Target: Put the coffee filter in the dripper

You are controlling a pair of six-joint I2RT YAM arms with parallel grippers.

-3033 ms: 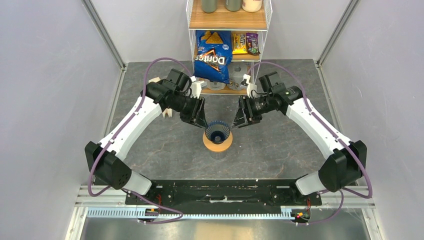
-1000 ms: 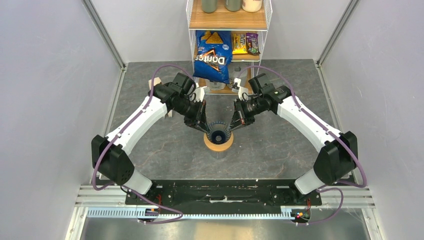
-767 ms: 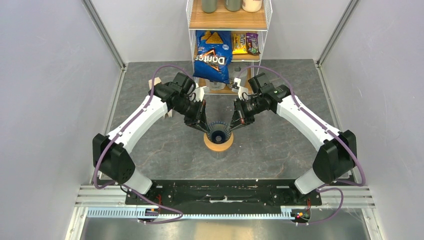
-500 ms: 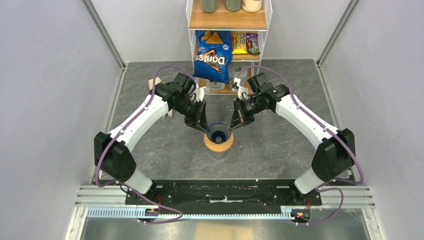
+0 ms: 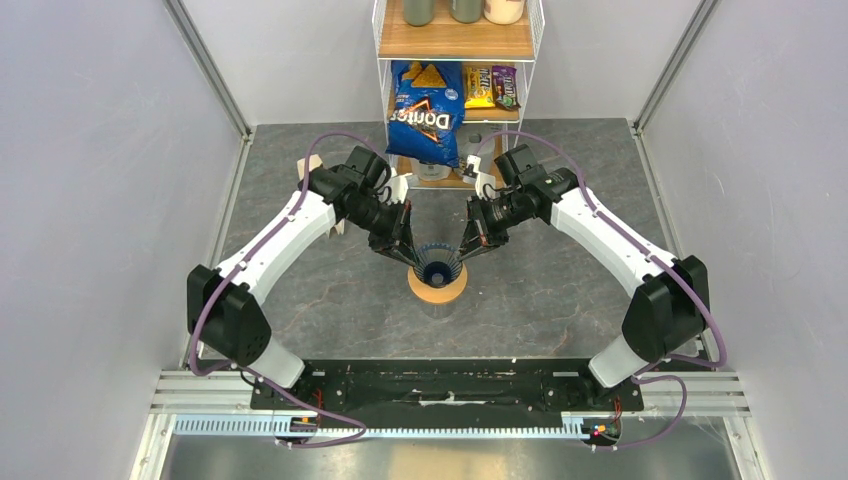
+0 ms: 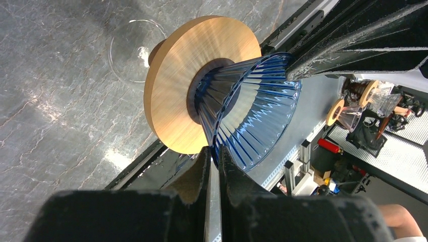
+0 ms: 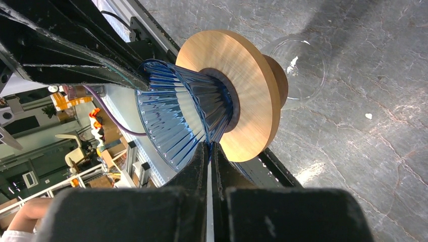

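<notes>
The dark blue ribbed dripper (image 5: 437, 262) stands mouth up in a tan wooden ring (image 5: 436, 290) on a glass vessel (image 6: 126, 55), mid-table. My left gripper (image 5: 412, 255) is shut on the dripper's left rim; in the left wrist view the rim (image 6: 252, 116) runs between the fingertips of that gripper (image 6: 214, 151). From the other side my right gripper (image 5: 463, 253) pinches the right rim, with a sliver of blue dripper wall (image 7: 176, 116) caught between its tips (image 7: 208, 146). The coffee filter is out of view; the dripper's inside looks dark.
A wire shelf rack (image 5: 380, 95) stands at the back with a Doritos bag (image 5: 425, 110) and candy packs (image 5: 492, 87). A small tan piece (image 5: 312, 163) lies behind the left arm. Grey walls close in both sides.
Three seconds ago both grippers hung just outside the dripper; they have since moved inward onto its rim. Over the last second nothing has visibly moved.
</notes>
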